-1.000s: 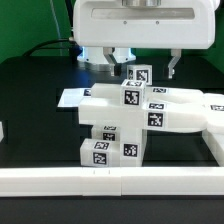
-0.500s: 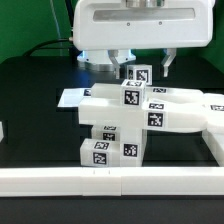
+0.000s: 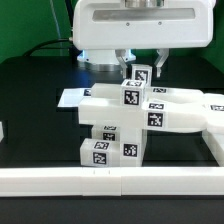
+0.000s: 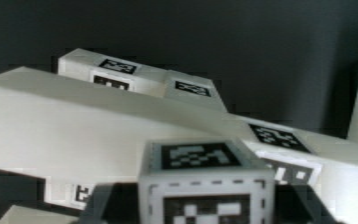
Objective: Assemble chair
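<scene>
The partly joined white chair (image 3: pixel 120 118) stands mid-table, stacked blocks and slabs with black-and-white tags. A small upright tagged chair block (image 3: pixel 139 76) stands on its top slab at the back. My gripper (image 3: pixel 144 65) hangs over that block with a finger on each side. In the wrist view the block (image 4: pixel 202 185) fills the space between my gripper's (image 4: pixel 208 205) dark fingers (image 4: pixel 119 200), which press against both its sides. Beyond it the wide slab (image 4: pixel 87 110) and more tags show.
The marker board (image 3: pixel 68 98) lies on the black table at the exterior view's left, behind the chair. A long white border rail (image 3: pixel 100 180) runs along the front and another rail (image 3: pixel 216 145) along the exterior view's right. A small white piece (image 3: pixel 3 130) sits at the left edge.
The two fingers have moved inward toward the small block from both sides. The small block has turned slightly; the other chair parts have not moved.
</scene>
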### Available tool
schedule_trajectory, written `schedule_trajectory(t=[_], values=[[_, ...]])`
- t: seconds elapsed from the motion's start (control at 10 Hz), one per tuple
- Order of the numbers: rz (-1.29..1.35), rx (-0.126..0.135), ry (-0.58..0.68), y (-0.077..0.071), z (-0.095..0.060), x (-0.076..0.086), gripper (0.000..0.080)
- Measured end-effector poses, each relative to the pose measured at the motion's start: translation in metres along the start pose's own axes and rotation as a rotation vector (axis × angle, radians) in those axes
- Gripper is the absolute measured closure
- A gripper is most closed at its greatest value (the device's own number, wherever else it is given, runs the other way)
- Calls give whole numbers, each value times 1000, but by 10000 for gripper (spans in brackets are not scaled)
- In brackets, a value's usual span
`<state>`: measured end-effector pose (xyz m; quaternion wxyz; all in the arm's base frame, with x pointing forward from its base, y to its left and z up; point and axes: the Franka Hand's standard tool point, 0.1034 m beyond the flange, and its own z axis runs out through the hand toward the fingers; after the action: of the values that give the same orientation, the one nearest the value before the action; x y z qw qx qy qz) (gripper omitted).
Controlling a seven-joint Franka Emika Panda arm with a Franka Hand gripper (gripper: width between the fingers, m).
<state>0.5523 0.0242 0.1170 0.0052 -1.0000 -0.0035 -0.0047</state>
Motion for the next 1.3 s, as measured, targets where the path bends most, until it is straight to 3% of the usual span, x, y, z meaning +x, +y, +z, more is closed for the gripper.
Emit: schedule_trajectory(t=[0.1, 0.3, 0.6, 1.3], values=[[5, 1, 0, 0, 0, 0, 515], [249, 30, -1, 0, 0, 0, 515], [501, 54, -6, 1, 0, 1, 514], [924, 55, -18, 0, 0, 1, 514]])
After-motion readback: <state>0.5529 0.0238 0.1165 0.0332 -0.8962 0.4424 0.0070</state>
